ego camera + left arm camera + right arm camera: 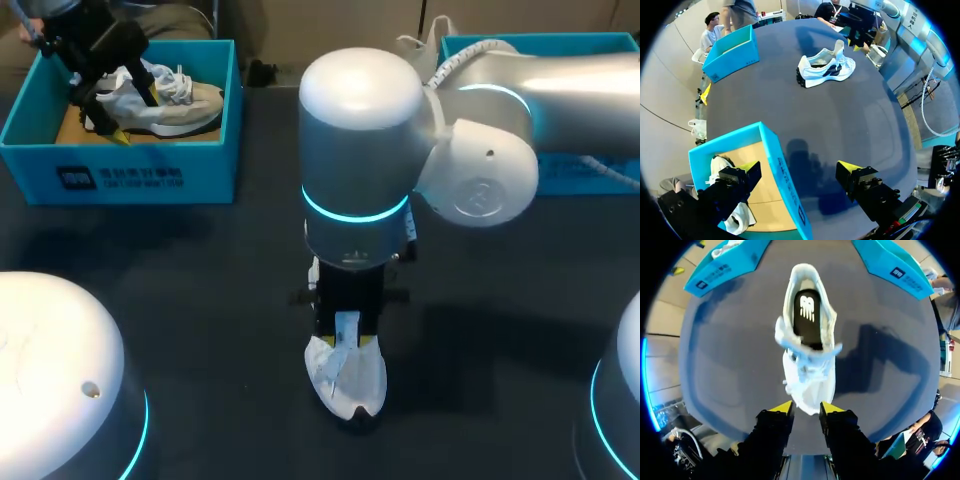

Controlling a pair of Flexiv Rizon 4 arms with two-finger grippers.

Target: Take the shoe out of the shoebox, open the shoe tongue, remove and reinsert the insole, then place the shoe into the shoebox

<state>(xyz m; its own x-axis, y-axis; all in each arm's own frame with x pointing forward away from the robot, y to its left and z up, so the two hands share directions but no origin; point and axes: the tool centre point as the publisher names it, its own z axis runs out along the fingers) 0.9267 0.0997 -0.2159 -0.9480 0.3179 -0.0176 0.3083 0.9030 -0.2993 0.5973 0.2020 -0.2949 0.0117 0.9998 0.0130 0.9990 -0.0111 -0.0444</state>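
A white shoe [347,385] stands on the dark table, toe toward me, its black insole [807,315] showing in the opening. My right arm reaches in over the middle. Its gripper [347,335] [807,407] points straight down with its yellow tips shut on the end of the lifted shoe tongue [807,385]. In the left wrist view the same shoe [825,70] sits far ahead of that gripper. My left gripper [135,112] [797,167] hangs open astride the near wall of the blue shoebox [130,175] [785,175], gripping nothing. A second white shoe [175,100] lies in that box.
Another blue shoebox [560,45] [732,52] stands at the back right, partly behind my right arm. Both boxes [725,265] [890,262] lie beyond the shoe's heel in the right wrist view. Dark tabletop [200,300] surrounds the shoe.
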